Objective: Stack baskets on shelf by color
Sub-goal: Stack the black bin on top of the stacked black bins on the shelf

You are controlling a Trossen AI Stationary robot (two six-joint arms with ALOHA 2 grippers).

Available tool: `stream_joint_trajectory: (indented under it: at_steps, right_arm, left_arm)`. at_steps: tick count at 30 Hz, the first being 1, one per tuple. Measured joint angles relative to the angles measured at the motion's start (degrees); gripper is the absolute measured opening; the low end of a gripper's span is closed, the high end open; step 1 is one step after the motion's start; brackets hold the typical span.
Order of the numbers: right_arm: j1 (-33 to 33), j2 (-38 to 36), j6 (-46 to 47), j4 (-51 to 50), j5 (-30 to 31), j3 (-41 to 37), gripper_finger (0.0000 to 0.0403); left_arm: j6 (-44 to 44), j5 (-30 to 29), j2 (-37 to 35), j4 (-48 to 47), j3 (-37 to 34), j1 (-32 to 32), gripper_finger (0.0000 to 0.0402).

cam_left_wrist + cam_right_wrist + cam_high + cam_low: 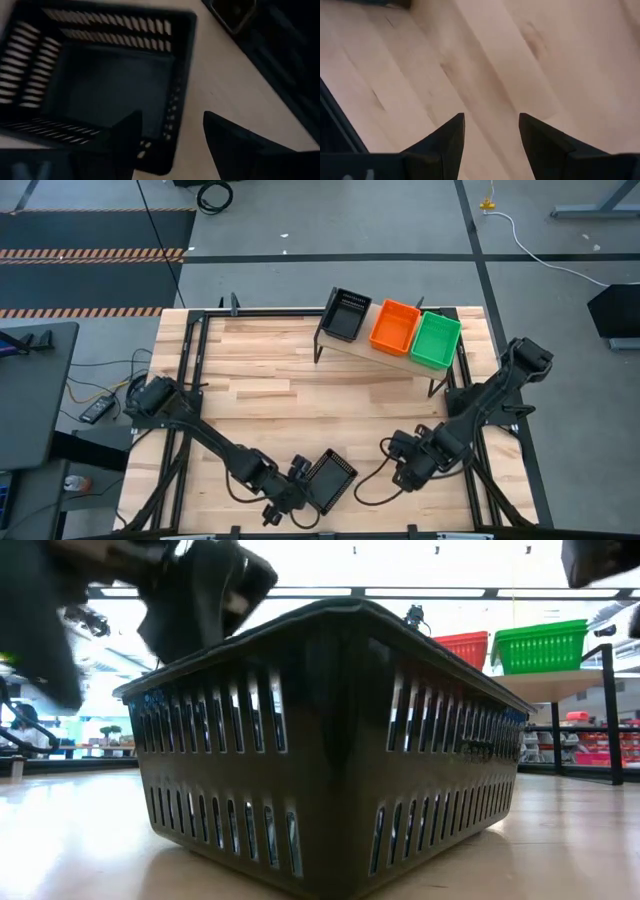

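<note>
Left gripper (170,142) sits at the near edge of the surface (260,380), fingers spread, with one finger over the rim of a loose black basket (330,478) and the other outside the wall, so it looks placed to pinch that wall but has not closed on it. The step in hand, as I judge it, is picking up this black basket to carry it to the shelf (352,345). The next move calls for closing on the rim, lifting clear, and travelling across to the far side, where black baskets (346,314) already sit at the shelf's left end; the carried one must come down squarely into them to nest. Orange baskets (395,326) hold the middle and green baskets (436,338) the right end, touching side by side; how many are in each pile I cannot tell. The loose basket stands upright on the wood, turned at an angle to the edge, empty, its slotted walls flaring outward toward the rim. Right gripper (491,137) hovers above bare wood nearby, spread and holding nothing.
</note>
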Motion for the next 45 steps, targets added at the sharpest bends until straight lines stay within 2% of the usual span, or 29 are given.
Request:
stream_joint_trajectory:
  at_steps: [2, 5, 8, 12, 15, 16, 21, 24, 31, 37, 43, 45]
  right_arm:
    - [1.06, -0.01, 3.81, 2.03, 0.1, -1.34, 0.0194]
    - [2.99, -0.02, 8.03, 4.79, 0.22, -3.01, 0.0194]
    - [4.93, 0.0, 11.65, 7.22, 1.56, -4.46, 0.0194]
    - [6.82, 0.0, 14.56, 9.97, 3.88, -6.13, 0.0194]
    - [7.77, 0.0, 15.43, 11.24, 6.25, -6.73, 0.0194]
    - [8.03, 0.0, 15.43, 11.4, 7.28, -6.86, 0.0194]
    - [8.81, 0.0, 14.78, 11.53, 12.66, -6.98, 0.0194]
    - [8.78, 0.0, 10.86, 11.55, 15.19, -6.98, 0.0194]
    - [8.27, 0.0, 1.85, 11.58, 20.54, -6.98, 0.0194]
    - [6.14, 0.02, -3.88, 12.33, 22.56, -6.98, 0.0194]
    - [3.67, 0.02, -10.55, 14.21, 25.97, -6.98, 0.0194]
    - [2.96, 0.02, -13.49, 15.19, 27.01, -6.98, 0.0194]
  left_arm:
    - [0.92, 0.98, 1.71, 0.65, -0.02, 0.01, 0.022]
    - [2.26, -0.55, 3.59, 0.12, -0.08, 0.37, 0.0214]
    - [5.44, -2.59, 4.1, 0.14, -0.1, 0.65, 0.0191]
    - [9.83, -7.02, 3.59, -0.07, -0.06, 0.7, 0.011]
    - [11.15, -7.3, 2.21, -0.25, -0.04, 1.98, 0.0028]
    - [11.1, -7.42, 1.77, -0.43, -0.04, 2.74, 0.0016]
    - [12.61, -8.28, -1.99, -0.92, 0.11, 7.24, 0.0007]
    - [15.37, -7.67, -5.36, -2.98, 2.17, 10.69, 0.0006]
    - [23.47, -8.13, -12.09, -13.91, 12.96, 20.23, 0.0005]
    - [29.19, -9.23, -12.58, -24.59, 26.4, 28.57, 0.0005]
    - [32.06, -2.89, -12.25, -25.31, 27.7, 37.72, 0.0005]
    - [33.8, -2.41, -11.31, -24.46, 27.74, 40.53, 0.0005]
